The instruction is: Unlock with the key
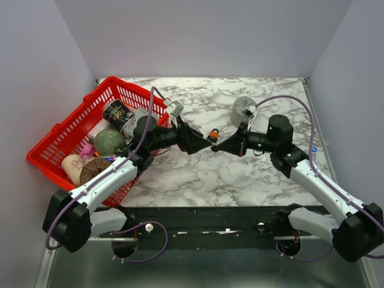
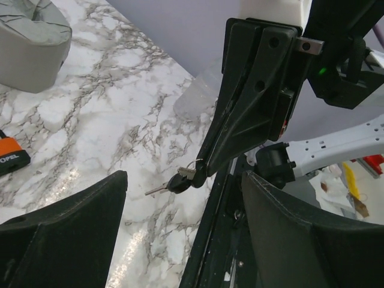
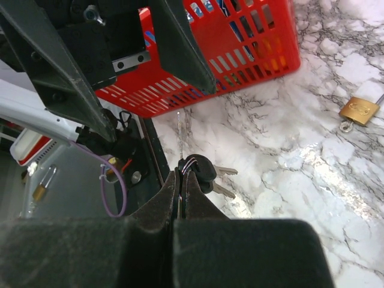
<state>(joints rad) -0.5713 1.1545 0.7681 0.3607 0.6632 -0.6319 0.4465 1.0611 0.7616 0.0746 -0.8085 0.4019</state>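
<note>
My right gripper (image 3: pixel 183 173) is shut on the key (image 3: pixel 201 171), a small bunch with black heads. One thin blade points straight ahead from the fingertips and two others hang off to the right. In the left wrist view the key (image 2: pixel 178 182) hangs above the marble at the tip of the right gripper (image 2: pixel 201 174). My left gripper (image 2: pixel 183 187) is open, its wide-set fingers (image 2: pixel 72 228) framing the key without touching it. From above, the two grippers (image 1: pixel 201 139) (image 1: pixel 217 146) meet tip to tip at mid-table. The orange padlock (image 1: pixel 213 133) lies just behind them.
A brass padlock (image 3: pixel 359 111) lies on the marble, to the right in the right wrist view. A red basket (image 1: pixel 66 135) full of odds and ends stands at the left. A grey wrapped lump (image 1: pixel 243 111) sits behind the right arm. Walls close in on three sides.
</note>
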